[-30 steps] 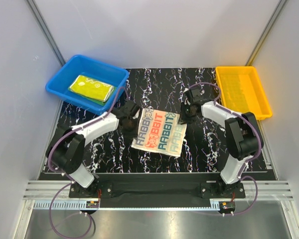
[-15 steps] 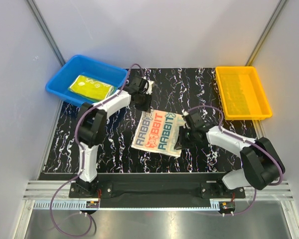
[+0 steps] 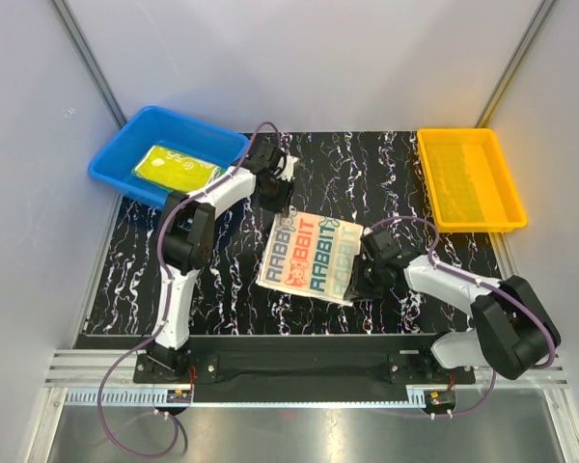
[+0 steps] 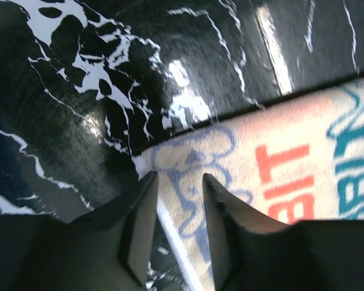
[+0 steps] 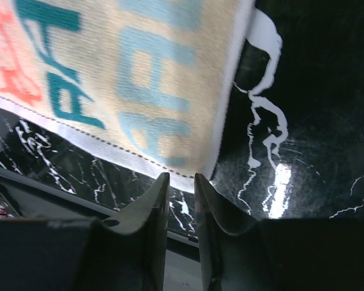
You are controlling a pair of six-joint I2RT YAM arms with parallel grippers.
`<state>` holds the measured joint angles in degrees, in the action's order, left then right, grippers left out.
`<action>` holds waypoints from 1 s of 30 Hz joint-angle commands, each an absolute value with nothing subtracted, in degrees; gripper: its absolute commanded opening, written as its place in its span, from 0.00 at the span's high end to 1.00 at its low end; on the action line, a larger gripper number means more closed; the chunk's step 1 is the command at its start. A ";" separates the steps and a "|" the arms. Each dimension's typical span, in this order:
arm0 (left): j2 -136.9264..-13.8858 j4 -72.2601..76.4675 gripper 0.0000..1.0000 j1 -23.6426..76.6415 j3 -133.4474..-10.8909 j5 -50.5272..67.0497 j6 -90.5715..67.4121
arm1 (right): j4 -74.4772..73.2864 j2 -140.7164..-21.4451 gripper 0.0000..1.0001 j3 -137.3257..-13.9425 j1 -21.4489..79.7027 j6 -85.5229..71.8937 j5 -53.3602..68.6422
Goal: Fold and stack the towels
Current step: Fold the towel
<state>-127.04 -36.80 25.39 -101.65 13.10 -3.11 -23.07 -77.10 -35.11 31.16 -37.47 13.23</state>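
Observation:
A cream towel (image 3: 309,256) with "RABBIT" lettering in red, teal and navy lies flat in the middle of the black marbled table. My left gripper (image 3: 276,201) is at its far left corner. In the left wrist view the gripper (image 4: 179,177) stands open, its fingers straddling the towel's corner (image 4: 279,170). My right gripper (image 3: 350,286) is at the near right corner. In the right wrist view that gripper (image 5: 181,176) is open by a narrow gap, its tips just short of the towel's hem (image 5: 139,73). A folded yellow towel (image 3: 177,168) lies in the blue bin (image 3: 125,159).
A yellow tray (image 3: 468,178) stands at the back right, and the blue bin sits at the back left, just beside my left arm. Grey walls close in both sides. The table's front edge runs close below my right gripper.
My left gripper swung from the towel's left side up to its far left corner. My right gripper moved from the far right corner down to the near right corner. The towel stayed flat.

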 commanded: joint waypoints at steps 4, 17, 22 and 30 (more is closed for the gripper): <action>-123.30 -42.52 0.53 25.14 -105.99 12.38 8.51 | -25.31 -78.04 0.59 -48.67 30.24 -24.80 12.04; -131.04 -43.41 0.48 23.29 -112.05 18.43 14.15 | -31.90 -103.78 0.49 -75.93 13.64 6.05 25.83; -134.20 -45.26 0.46 23.12 -116.01 20.83 18.00 | -33.31 -112.58 0.53 -81.29 9.94 11.42 32.87; -139.57 -50.53 0.48 22.59 -123.92 19.50 21.97 | -38.67 -122.68 0.52 -89.82 8.09 18.71 32.86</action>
